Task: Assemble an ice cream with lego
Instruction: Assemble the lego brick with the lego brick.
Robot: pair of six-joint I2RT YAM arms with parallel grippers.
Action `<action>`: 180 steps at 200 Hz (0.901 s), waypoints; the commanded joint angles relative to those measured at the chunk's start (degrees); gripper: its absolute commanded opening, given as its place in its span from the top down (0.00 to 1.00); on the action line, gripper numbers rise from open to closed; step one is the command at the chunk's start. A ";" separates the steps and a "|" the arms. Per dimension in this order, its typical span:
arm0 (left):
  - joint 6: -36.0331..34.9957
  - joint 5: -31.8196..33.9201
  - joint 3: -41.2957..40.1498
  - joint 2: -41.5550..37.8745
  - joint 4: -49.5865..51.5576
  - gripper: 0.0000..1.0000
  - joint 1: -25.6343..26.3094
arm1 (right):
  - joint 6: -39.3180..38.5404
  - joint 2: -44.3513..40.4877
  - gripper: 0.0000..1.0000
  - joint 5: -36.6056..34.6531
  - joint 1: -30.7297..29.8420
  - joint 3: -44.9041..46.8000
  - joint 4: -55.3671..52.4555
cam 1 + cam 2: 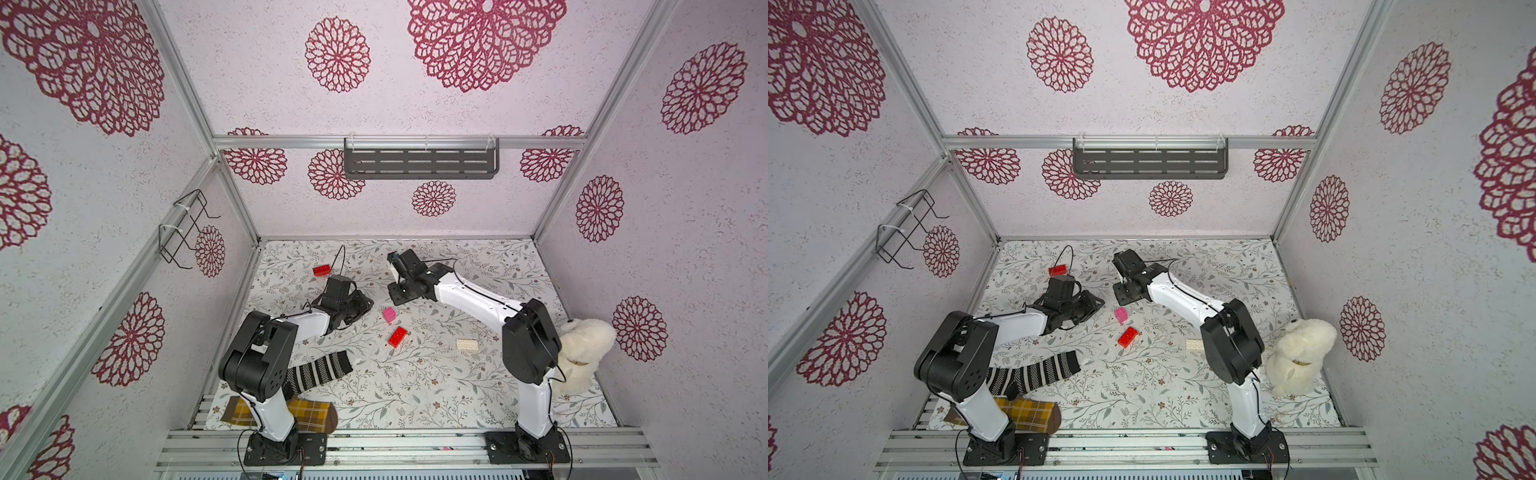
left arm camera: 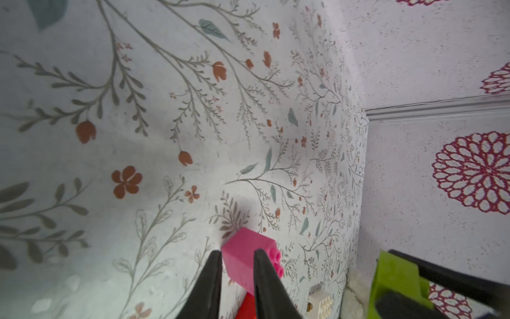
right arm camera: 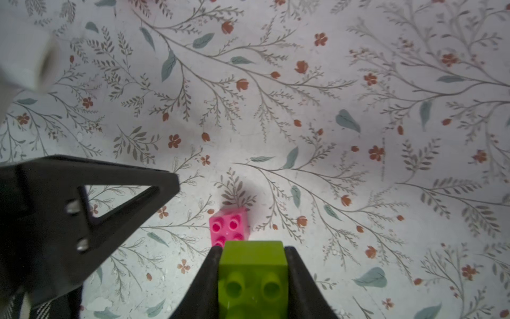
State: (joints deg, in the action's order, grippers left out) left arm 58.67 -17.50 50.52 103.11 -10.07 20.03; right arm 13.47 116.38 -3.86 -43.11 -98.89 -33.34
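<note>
A lime-green lego brick (image 3: 252, 269) is clamped between the fingers of my right gripper (image 3: 252, 248), above the mat; it also shows in the left wrist view (image 2: 397, 279). A pink brick (image 1: 389, 315) stands studs-up on the mat just below it (image 3: 229, 225). My left gripper (image 1: 368, 305) hovers left of the pink brick without touching it. Its fingers (image 2: 212, 276) stand a narrow gap apart with nothing between them. One red brick (image 1: 397, 336) lies in front of the pink one, another red brick (image 1: 322, 271) at the back left, and a white brick (image 1: 468, 345) to the right.
A striped sock (image 1: 320, 370) and a yellow plaid sock (image 1: 309, 411) lie at the front left under the left arm. A cream plush toy (image 1: 582, 353) sits at the right edge behind the right arm. A grey shelf (image 1: 419, 162) hangs on the back wall.
</note>
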 commanded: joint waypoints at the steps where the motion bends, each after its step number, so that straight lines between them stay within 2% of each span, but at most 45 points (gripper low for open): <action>1: 3.33 -3.25 0.99 2.68 -6.03 0.77 -0.03 | -0.83 4.45 1.00 -0.56 -1.46 -6.66 -8.98; 79: 9.23 -5.71 -1.22 8.35 -17.62 0.80 0.18 | 0.59 15.64 1.00 -5.07 -3.64 -21.78 -21.24; 123: 10.97 -5.89 -2.05 11.13 -20.43 0.81 0.20 | 0.70 16.60 1.00 -5.19 -3.78 -22.39 -21.85; 180: 10.94 -5.84 -2.09 11.85 -20.70 0.81 0.40 | 0.53 13.89 1.00 -3.36 -4.28 -20.05 -19.81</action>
State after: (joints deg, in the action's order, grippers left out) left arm 69.69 -23.07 48.49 114.10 -28.82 20.08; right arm 13.61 133.05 -7.46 -46.98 -119.68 -53.15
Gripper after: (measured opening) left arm 0.188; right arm 0.343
